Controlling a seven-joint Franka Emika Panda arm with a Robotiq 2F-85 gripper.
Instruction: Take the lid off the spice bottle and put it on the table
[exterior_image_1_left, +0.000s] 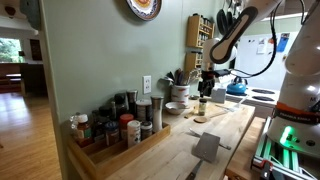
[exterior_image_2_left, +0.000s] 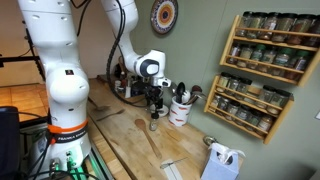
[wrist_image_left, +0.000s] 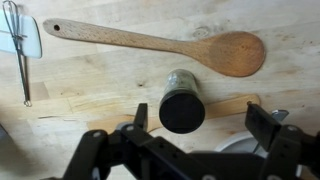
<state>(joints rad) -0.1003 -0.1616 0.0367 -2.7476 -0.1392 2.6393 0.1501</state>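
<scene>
In an exterior view, your gripper (exterior_image_1_left: 206, 90) is hanging just above the bottle (exterior_image_1_left: 202, 106), which is standing upright on the table (exterior_image_1_left: 180, 150) near the far end; you cannot tell the jaw gap from here

In an exterior view, the gripper (exterior_image_2_left: 153, 106) is pointing straight down over the bottle (exterior_image_2_left: 153, 124)

In the wrist view, you are keeping the gripper (wrist_image_left: 200, 120) wide open and gripping nothing; the lid (wrist_image_left: 182, 112) is sitting on the bottle (wrist_image_left: 182, 80) between the fingers (wrist_image_left: 140, 116), nearer this one, touching neither. A spoon (wrist_image_left: 150, 42) is lying just beyond the bottle, a whisk (wrist_image_left: 22, 55) at the picture's edge
</scene>
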